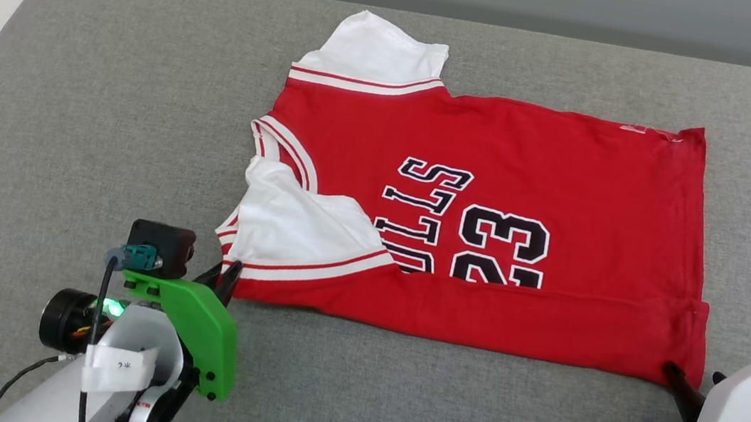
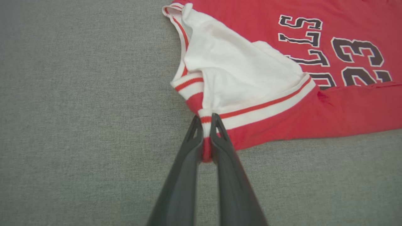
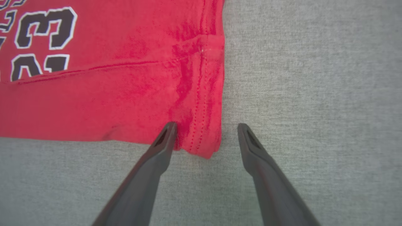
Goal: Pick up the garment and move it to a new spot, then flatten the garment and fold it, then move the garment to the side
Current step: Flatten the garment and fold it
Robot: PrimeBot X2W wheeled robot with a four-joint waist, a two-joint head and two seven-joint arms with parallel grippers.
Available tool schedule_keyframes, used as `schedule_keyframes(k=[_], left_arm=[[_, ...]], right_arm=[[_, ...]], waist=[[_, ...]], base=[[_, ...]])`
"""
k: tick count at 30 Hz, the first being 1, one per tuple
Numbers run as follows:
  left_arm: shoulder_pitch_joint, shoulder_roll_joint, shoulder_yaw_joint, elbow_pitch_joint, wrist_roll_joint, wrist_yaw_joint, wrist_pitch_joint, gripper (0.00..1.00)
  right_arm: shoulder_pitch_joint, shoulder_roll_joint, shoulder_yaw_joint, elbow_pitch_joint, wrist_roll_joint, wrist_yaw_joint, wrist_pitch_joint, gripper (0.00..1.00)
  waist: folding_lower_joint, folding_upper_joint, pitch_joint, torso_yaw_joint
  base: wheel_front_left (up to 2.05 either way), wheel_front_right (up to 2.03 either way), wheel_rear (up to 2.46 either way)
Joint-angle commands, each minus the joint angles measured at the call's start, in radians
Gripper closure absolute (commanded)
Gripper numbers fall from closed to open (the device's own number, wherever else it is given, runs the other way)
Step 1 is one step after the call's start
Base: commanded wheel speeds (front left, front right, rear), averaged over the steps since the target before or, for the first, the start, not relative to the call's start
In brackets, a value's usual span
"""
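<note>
i hold the left claw point(image 2: 206, 123) clenched on the near sleeve-trim corner of the garment point(image 1: 565, 184), which lies flat on the grey desk point(image 1: 105, 135) with its near edge folded over. the right claw point(image 3: 205, 126) is released, straddling the near hem corner, probably to lift both ends evenly.

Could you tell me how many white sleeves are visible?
2: one sleeve lies flat at the T-shirt's far edge; the other is folded onto the front, its trim pinched by the left gripper.
</note>
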Motion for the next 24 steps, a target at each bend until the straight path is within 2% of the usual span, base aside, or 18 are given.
schedule_keyframes(k=[1,6,9,10,11,12,13,24], left_arm=[[0.014,0.008,0.001,-0.012,0.013,0.009,-0.006,1.0],[0.017,0.02,-0.007,-0.035,0.021,0.011,0.004,1.0],[0.02,0.021,-0.007,-0.037,0.018,0.013,0.005,1.0],[0.021,0.022,-0.008,-0.036,0.018,0.013,0.006,1.0],[0.022,0.022,-0.009,-0.034,0.017,0.013,0.007,1.0],[0.023,0.022,-0.01,-0.032,0.016,0.013,0.007,1.0],[0.023,0.022,-0.011,-0.028,0.016,0.013,0.008,1.0],[0.041,0.02,-0.024,0.016,0.0,0.001,0.013,1.0]], right_arm=[[-0.015,-0.003,-0.006,0.018,-0.015,-0.001,-0.005,0.0],[-0.023,0.008,-0.001,0.07,-0.022,-0.001,-0.003,0.0],[-0.02,-0.009,0.024,0.1,-0.048,-0.001,-0.004,0.0],[-0.018,-0.013,0.033,0.109,-0.051,-0.001,-0.002,0.17],[-0.018,-0.014,0.041,0.119,-0.049,-0.001,-0.002,0.71],[-0.019,-0.014,0.046,0.125,-0.044,-0.001,-0.001,0.92],[-0.021,-0.013,0.049,0.132,-0.038,-0.001,-0.002,1.0],[-0.026,-0.047,0.044,0.153,-0.009,-0.001,-0.024,1.0]], waist=[[0.0,0.0,0.007,0.009],[0.0,0.0,0.022,0.016],[0.0,0.0,0.03,0.018],[0.0,0.0,0.032,0.018],[0.0,0.0,0.034,0.018],[0.0,0.0,0.035,0.018],[0.0,0.0,0.035,0.017],[0.0,0.0,-0.025,0.014]], base=[[0.0,0.0,0.0],[0.0,0.0,0.0],[0.0,0.0,0.0],[0.0,0.0,0.0],[0.0,0.0,0.0],[0.0,0.0,0.0],[0.0,0.0,0.0],[0.0,0.0,0.0]])
